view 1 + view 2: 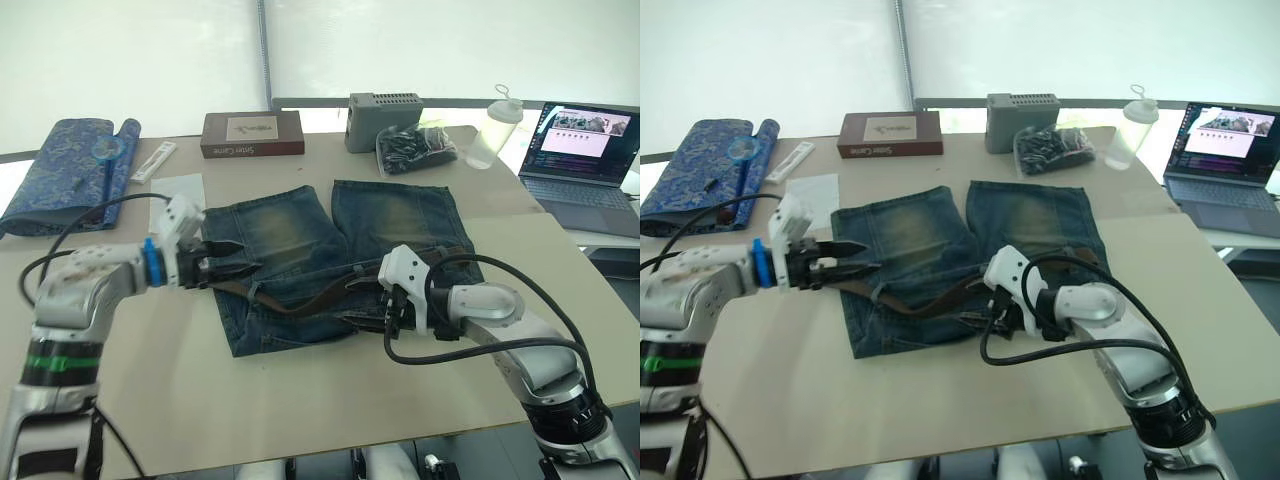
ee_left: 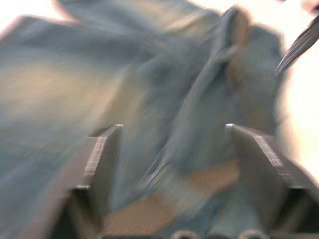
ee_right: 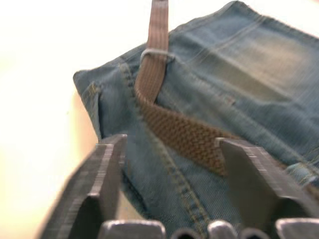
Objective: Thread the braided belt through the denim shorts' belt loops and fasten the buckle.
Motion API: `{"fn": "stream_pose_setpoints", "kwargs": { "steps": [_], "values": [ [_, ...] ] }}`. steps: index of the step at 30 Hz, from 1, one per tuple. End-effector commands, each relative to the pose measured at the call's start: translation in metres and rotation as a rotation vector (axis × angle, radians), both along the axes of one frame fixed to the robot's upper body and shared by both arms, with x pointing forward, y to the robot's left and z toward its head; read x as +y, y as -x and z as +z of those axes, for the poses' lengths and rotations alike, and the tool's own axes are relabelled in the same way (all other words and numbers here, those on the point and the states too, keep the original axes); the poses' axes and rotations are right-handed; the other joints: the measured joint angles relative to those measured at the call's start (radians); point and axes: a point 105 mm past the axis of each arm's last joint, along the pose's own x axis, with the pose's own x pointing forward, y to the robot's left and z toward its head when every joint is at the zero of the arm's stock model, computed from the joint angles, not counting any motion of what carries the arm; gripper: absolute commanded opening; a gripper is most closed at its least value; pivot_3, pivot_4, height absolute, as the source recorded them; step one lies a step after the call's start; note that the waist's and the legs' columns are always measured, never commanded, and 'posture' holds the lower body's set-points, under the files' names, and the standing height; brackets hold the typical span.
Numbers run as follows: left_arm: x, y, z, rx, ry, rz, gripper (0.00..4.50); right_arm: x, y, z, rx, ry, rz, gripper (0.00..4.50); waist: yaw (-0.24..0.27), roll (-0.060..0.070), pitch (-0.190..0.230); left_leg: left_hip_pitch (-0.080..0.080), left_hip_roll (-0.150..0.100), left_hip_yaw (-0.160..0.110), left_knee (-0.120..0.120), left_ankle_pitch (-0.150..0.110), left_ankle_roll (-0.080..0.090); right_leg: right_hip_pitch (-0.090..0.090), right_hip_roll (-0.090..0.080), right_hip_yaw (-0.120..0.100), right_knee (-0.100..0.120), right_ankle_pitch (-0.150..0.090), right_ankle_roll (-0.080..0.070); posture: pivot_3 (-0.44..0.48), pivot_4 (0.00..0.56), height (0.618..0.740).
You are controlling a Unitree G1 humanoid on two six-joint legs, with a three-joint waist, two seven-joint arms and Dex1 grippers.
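The denim shorts (image 1: pixel 300 250) lie flat mid-table, waistband toward me. The braided belt (image 1: pixel 320 290) runs along the waistband, sagging loose in the middle. In the right wrist view the belt (image 3: pixel 184 132) passes under a pale band (image 3: pixel 157 54) near the far waist corner; I cannot tell whether that band is a belt loop or the buckle. My left gripper (image 1: pixel 232 258) is open at the shorts' left waist corner, with nothing between its fingers. My right gripper (image 1: pixel 385 310) is open over the waistband at the right, straddling belt and denim.
Along the back stand a folded blue patterned cloth (image 1: pixel 60 170), a brown box (image 1: pixel 252 134), a grey box (image 1: pixel 385 120), a bag of dark items (image 1: pixel 415 148) and a bottle (image 1: pixel 495 128). A laptop (image 1: pixel 585 160) sits at the far right. Bare table (image 1: pixel 300 400) lies in front.
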Motion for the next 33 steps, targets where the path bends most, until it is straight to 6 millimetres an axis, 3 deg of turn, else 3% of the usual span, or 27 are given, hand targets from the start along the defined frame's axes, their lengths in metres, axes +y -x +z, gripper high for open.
{"fn": "stream_pose_setpoints", "kwargs": {
  "steps": [1, 9, 11, 12, 13, 14, 18, 21, 23, 26, 29, 33],
  "values": [
    [0.007, 0.0, -0.008, -0.165, -0.169, -0.046, 4.44, 0.009, 0.003, 0.004, -0.04, -0.004, 0.056, 3.87, 0.006, 0.0, 0.0, 0.0, 0.0, 0.0, 0.0, 0.0, 0.0, 0.001, 0.0, -0.001, 0.0, 0.0, 0.0, 0.0, 0.15, 0.74],
    [0.006, -0.001, -0.047, -0.318, -0.398, -0.183, 4.44, 0.018, 0.003, -0.001, -0.066, 0.007, 0.086, 3.87, 0.004, 0.0, 0.0, -0.001, 0.0, 0.001, 0.001, 0.0, 0.001, 0.0, 0.0, -0.001, 0.0, 0.0, 0.0, 0.0, 0.15, 0.74],
    [0.002, -0.002, -0.053, -0.336, -0.435, -0.232, 3.95, 0.016, 0.003, -0.003, -0.07, 0.018, 0.08, 3.87, 0.003, 0.0, 0.0, -0.001, 0.0, 0.001, 0.001, 0.0, 0.001, 0.0, 0.0, -0.002, 0.0, 0.0, 0.0, 0.0, 0.15, 0.74],
    [0.001, -0.003, -0.055, -0.344, -0.453, -0.25, 3.95, 0.016, 0.003, -0.004, -0.071, 0.023, 0.077, 3.87, 0.003, 0.0, 0.0, -0.001, 0.0, 0.001, 0.002, 0.0, 0.001, 0.0, 0.0, -0.002, 0.0, 0.0, 0.0, 0.0, 0.15, 0.74],
    [0.0, -0.004, -0.056, -0.344, -0.452, -0.256, 3.28, 0.015, 0.003, -0.006, -0.074, 0.032, 0.077, 3.87, 0.003, 0.0, 0.0, -0.001, 0.0, 0.001, 0.002, 0.0, 0.001, 0.0, 0.0, -0.002, 0.0, 0.0, 0.0, 0.0, 0.15, 0.74],
    [0.0, -0.006, -0.057, -0.339, -0.446, -0.26, 3.06, 0.014, 0.003, -0.006, -0.076, 0.037, 0.077, 3.87, 0.003, 0.0, 0.0, -0.001, 0.0, 0.001, 0.002, 0.0, 0.001, 0.0, 0.0, -0.002, 0.0, 0.0, 0.0, 0.0, 0.15, 0.74],
    [-0.004, -0.006, -0.055, -0.265, -0.369, -0.305, 3.06, 0.013, 0.002, -0.008, -0.09, 0.048, 0.064, 3.87, 0.0, 0.0, 0.0, -0.001, 0.0, 0.001, 0.002, 0.0, 0.001, 0.001, 0.001, -0.002, 0.001, 0.0, 0.001, 0.0, 0.15, 0.74],
    [-0.006, -0.002, -0.043, -0.091, -0.195, -0.324, 3.06, 0.011, -0.001, -0.014, -0.1, 0.07, 0.051, 3.87, -0.004, 0.0, 0.0, -0.001, 0.0, 0.002, 0.003, -0.001, 0.002, 0.001, 0.002, -0.002, 0.001, 0.0, 0.001, 0.0, 0.15, 0.74],
    [-0.007, 0.0, -0.037, 0.015, -0.122, -0.335, 2.68, 0.011, -0.006, -0.021, -0.095, 0.082, 0.036, 3.87, -0.005, 0.0, 0.0, -0.002, 0.001, 0.002, 0.004, -0.001, 0.002, 0.001, 0.003, -0.002, 0.001, 0.0, 0.001, 0.0, 0.15, 0.74],
    [-0.003, 0.006, -0.039, 0.149, -0.109, -0.355, 1.38, 0.009, -0.012, -0.03, -0.091, 0.106, 0.028, 3.04, -0.009, 0.0, 0.0, -0.002, 0.001, 0.002, 0.005, -0.001, 0.002, 0.001, 0.004, -0.002, 0.001, 0.0, 0.001, 0.0, 0.15, 0.74],
    [0.008, -0.002, -0.051, 0.049, -0.317, -0.371, 0.0, 0.01, -0.013, -0.03, -0.09, 0.095, 0.032, 1.99, -0.009, 0.0, 0.0, -0.002, 0.001, 0.002, 0.005, -0.001, 0.002, 0.001, 0.004, -0.002, 0.001, 0.0, 0.001, 0.0, 0.15, 0.74],
    [0.008, -0.007, -0.056, -0.028, -0.407, -0.403, 0.0, 0.011, -0.01, -0.026, -0.097, 0.073, 0.044, 0.62, -0.009, 0.0, 0.0, -0.002, 0.001, 0.002, 0.005, -0.001, 0.002, 0.001, 0.004, -0.002, 0.001, 0.0, 0.001, 0.0, 0.15, 0.74]
  ]
}}
